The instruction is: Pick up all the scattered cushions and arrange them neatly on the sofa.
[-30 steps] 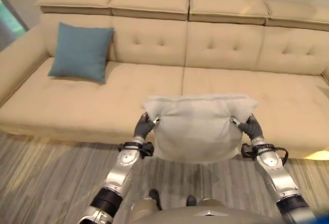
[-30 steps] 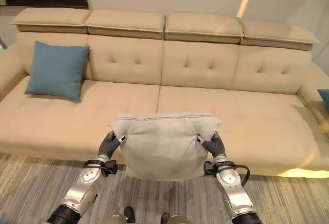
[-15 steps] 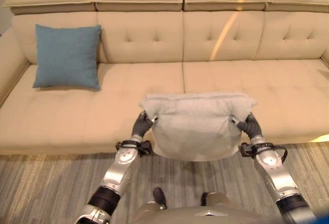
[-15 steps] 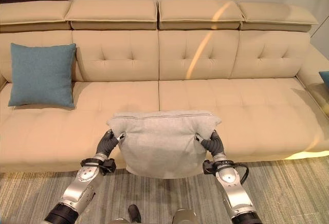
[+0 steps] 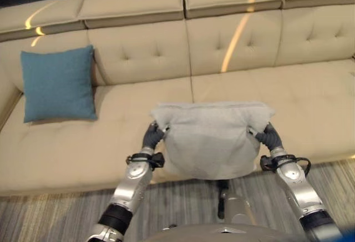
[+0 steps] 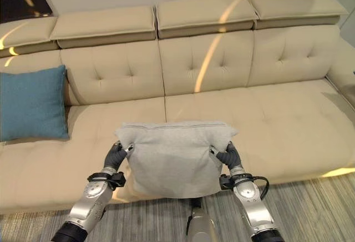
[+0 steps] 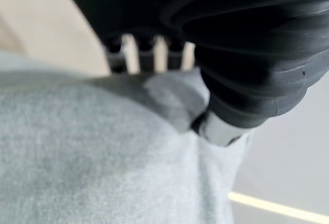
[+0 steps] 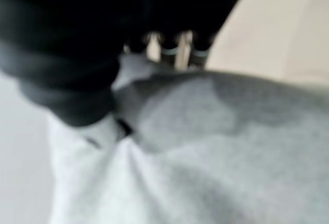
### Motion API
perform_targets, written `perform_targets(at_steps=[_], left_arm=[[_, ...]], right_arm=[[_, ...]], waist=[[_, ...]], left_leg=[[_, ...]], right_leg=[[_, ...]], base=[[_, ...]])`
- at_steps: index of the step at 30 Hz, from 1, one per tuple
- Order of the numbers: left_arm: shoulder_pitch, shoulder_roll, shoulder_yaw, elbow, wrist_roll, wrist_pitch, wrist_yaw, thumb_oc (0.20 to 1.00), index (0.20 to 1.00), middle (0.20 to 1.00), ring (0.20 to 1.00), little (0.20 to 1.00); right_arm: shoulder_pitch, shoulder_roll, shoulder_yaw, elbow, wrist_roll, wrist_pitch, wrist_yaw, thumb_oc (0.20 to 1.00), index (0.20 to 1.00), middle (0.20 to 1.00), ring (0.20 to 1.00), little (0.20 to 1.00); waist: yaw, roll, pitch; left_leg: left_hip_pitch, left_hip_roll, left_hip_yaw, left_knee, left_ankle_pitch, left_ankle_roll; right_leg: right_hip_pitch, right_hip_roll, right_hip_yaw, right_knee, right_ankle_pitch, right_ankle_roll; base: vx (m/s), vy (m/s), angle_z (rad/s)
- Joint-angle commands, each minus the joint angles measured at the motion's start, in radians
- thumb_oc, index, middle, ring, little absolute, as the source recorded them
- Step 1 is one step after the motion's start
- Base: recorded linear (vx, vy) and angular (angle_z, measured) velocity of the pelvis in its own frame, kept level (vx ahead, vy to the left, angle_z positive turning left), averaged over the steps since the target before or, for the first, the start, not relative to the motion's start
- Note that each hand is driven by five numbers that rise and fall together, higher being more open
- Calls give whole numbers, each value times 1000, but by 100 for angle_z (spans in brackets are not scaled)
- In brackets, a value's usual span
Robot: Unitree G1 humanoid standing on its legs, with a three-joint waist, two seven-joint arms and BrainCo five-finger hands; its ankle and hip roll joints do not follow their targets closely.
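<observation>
I hold a light grey cushion (image 5: 213, 139) in the air between both hands, over the front edge of the beige sofa (image 5: 249, 86). My left hand (image 5: 153, 136) pinches its upper left corner, and my right hand (image 5: 268, 137) pinches its upper right corner. Both wrist views show grey cloth (image 7: 103, 152) (image 8: 216, 147) gathered between thumb and fingers. A blue cushion (image 5: 57, 84) leans upright against the backrest at the sofa's left end.
The sofa's seat (image 6: 266, 114) is bare in the middle and to the right. A striped grey rug (image 5: 50, 222) lies in front of the sofa. The sofa's left arm (image 5: 4, 95) rises beside the blue cushion.
The camera has shifted, so the sofa and blue cushion sit further left and tilted in view. The grey cushion stays held between both hands in the same place.
</observation>
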Motion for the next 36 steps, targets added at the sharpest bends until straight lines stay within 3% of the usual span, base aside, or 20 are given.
perform_targets(at_steps=[1, 2, 5, 6, 9, 12, 13, 25, 31, 36], left_arm=[[-74, 10, -21, -105, -37, -100, -49, 200, 200, 200, 200, 200], [-74, 7, -21, -105, -43, -99, -46, 200, 200, 200, 200, 200], [-82, 1, -27, -104, -41, -86, -44, 200, 200, 200, 200, 200], [-82, -3, -26, -108, -31, -86, -40, 200, 200, 200, 200, 200], [-85, -4, -17, -121, -40, -93, -24, 200, 200, 200, 200, 200], [-80, -8, -16, -126, -39, -91, -27, 200, 200, 200, 200, 200], [-66, 8, -6, -145, -23, -88, -30, 200, 200, 200, 200, 200], [-197, 55, 17, -156, 22, -117, 27, 200, 200, 200, 200, 200], [-447, 93, -10, -85, 17, -150, 104, 200, 200, 200, 200, 200], [-721, 140, -59, 56, -17, -186, 173, 200, 200, 200, 200, 200]], right_arm=[[-58, 7, -4, -101, 33, -107, 6, 200, 200, 200, 200, 200], [-57, -2, -6, -102, 40, -109, 2, 200, 200, 200, 200, 200], [-50, -16, -13, -114, 41, -104, -4, 200, 200, 200, 200, 200], [-47, -23, -16, -118, 37, -106, -7, 200, 200, 200, 200, 200], [-62, -26, -12, -116, 39, -105, -17, 200, 200, 200, 200, 200], [-62, -23, -12, -121, 29, -107, -15, 200, 200, 200, 200, 200], [-69, -15, -13, -134, 19, -102, -13, 200, 200, 200, 200, 200], [-217, -15, 12, -139, -3, -107, -36, 200, 200, 200, 200, 200], [-452, -46, 68, -88, 0, -116, -92, 200, 200, 200, 200, 200], [-714, -71, 133, 1, 44, -133, -164, 200, 200, 200, 200, 200]], waist=[[-18, -60, -51], [-11, -68, -51], [2, -80, -48], [11, -77, -47], [27, -53, -48], [28, -37, -58], [36, -30, -75], [66, -38, -105], [75, -26, -71], [69, -10, -11]], left_leg=[[-132, -17, -9, 304, -2, -51], [-154, -7, -6, 331, 27, -57], [-203, -3, -2, 264, -5, -27], [-222, 0, -5, 142, -10, -19], [-223, 9, -54, -58, 67, -28], [-174, 1, -49, -123, 76, -29], [-130, -24, -47, -148, 67, -18], [-75, -74, 2, -190, 32, 13], [-114, -79, 8, -184, 32, 11], [-224, -69, 8, -155, 45, 6]], right_leg=[[92, -16, 29, -48, -84, 67], [116, -10, 22, -62, -97, 53], [166, 1, 23, -88, -121, 46], [190, 6, 30, -100, -133, 57], [206, 25, 41, -109, -149, 69], [217, 27, 42, -104, -156, 78], [227, 13, 57, -91, -158, 84], [243, -54, 42, -71, -155, 125], [196, -69, 36, -68, -142, 133], [78, -67, 52, -60, -114, 133]], base=[[82, -131, 38], [179, -191, 27], [173, -48, 11], [161, 80, -7], [144, 97, -14], [165, 120, -38], [223, 181, -36], [97, 78, -3], [-31, 2, 6], [-160, -17, 2]])
